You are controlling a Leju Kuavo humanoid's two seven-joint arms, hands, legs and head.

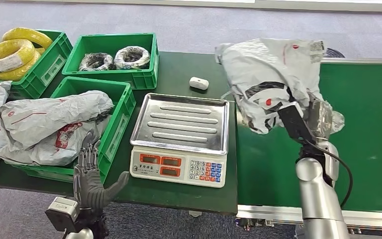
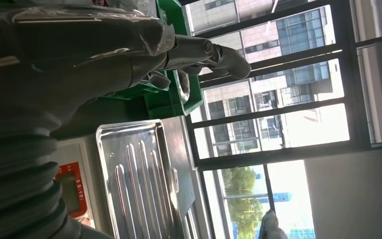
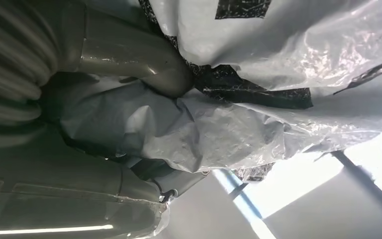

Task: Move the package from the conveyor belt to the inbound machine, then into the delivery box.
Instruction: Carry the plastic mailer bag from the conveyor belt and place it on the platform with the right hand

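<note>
Head view shows the grey plastic package (image 1: 271,79) lifted off the green conveyor belt (image 1: 368,129), hanging above the belt's left edge, just right of the electronic scale (image 1: 180,137). The right hand (image 1: 306,117) has its fingers clamped on the package's lower part; the right wrist view shows the thumb (image 3: 129,62) pressed into the crumpled plastic. The left hand (image 1: 90,177) stands empty with fingers apart, before the green crate (image 1: 124,107) of grey parcels (image 1: 54,122).
</note>
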